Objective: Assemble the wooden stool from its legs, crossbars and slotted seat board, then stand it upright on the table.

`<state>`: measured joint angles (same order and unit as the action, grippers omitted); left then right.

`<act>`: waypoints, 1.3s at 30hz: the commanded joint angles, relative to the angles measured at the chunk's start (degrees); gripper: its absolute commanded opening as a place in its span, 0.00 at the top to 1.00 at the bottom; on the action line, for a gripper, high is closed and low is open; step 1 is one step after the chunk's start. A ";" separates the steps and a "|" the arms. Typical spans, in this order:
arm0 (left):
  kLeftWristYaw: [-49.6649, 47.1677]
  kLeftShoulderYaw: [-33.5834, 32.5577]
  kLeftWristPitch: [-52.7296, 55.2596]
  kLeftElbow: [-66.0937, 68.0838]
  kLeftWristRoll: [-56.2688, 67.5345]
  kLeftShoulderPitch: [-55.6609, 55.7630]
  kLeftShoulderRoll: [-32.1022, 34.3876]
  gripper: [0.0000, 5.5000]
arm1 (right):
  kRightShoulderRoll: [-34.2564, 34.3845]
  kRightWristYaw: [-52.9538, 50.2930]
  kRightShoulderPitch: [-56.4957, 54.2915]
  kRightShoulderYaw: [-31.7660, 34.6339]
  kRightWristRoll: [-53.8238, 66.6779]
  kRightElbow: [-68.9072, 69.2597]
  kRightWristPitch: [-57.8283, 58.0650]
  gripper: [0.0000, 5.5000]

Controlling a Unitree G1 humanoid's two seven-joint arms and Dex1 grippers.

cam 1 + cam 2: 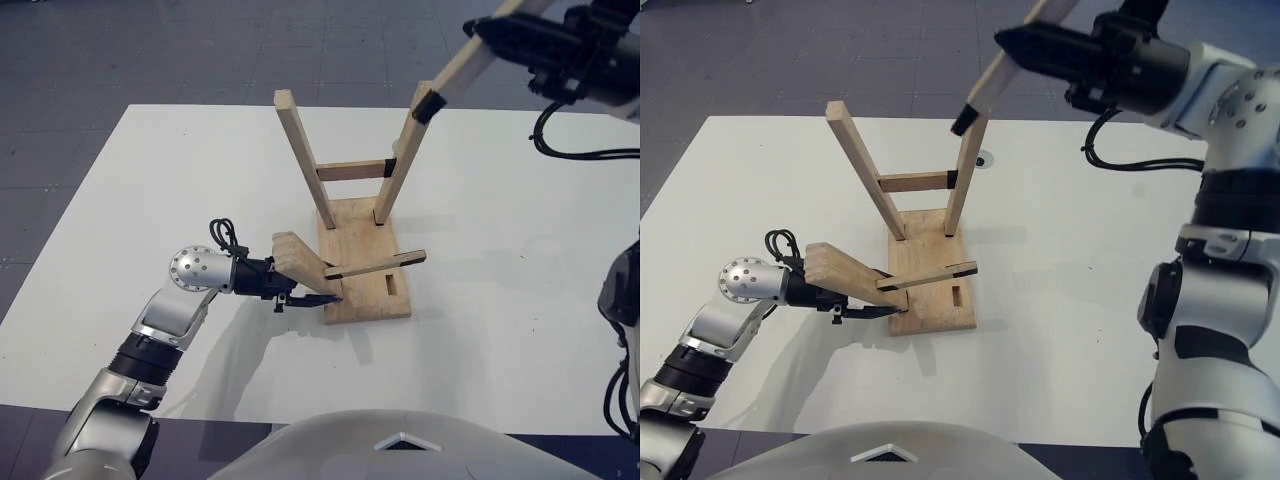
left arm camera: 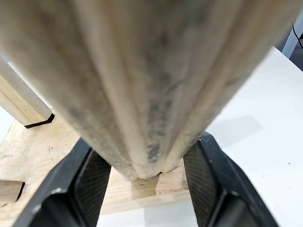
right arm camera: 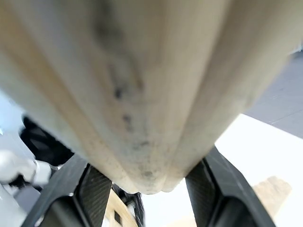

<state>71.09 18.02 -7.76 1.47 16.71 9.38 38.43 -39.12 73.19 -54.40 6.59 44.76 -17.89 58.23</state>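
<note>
Stool parts stand half joined on the white table (image 1: 520, 300) in front of you. The slotted seat board (image 1: 362, 240) lies flat at the middle of it. Two legs rise from the board's far end, the left leg (image 1: 305, 160) and the right leg (image 1: 400, 165). They lean apart towards their tops and are tied by a short crossbar (image 1: 350, 171).

Your left gripper (image 1: 318, 298) sits low over the tabletop at the board's near left corner. Its jaws are clamped on a third leg (image 1: 298, 258). In the left wrist view, the dark pads (image 2: 92, 184) press that leg's wood from both sides. This leg is tilted, its lower end at the board's edge. A second crossbar (image 1: 378, 265) juts from it across the board, above the slot.

Your right gripper (image 1: 1005, 42) is raised high over the far right of the table, jaws closed on a fourth leg (image 1: 455, 75). The right wrist view shows its pads (image 3: 94, 198) on either side of that leg. The leg slants down to the left. Its black-tipped end meets the top of the right leg, though you cannot tell whether the two actually touch.
</note>
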 commanded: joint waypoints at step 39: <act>3.68 2.57 -13.81 4.70 -6.88 -1.40 1.10 0.61 | 3.67 3.09 50.02 -20.08 -27.56 8.21 -64.77 0.63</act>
<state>72.55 18.37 -20.47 5.35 13.63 8.85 38.25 -34.27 77.47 -6.06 -11.34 25.41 -3.98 -7.03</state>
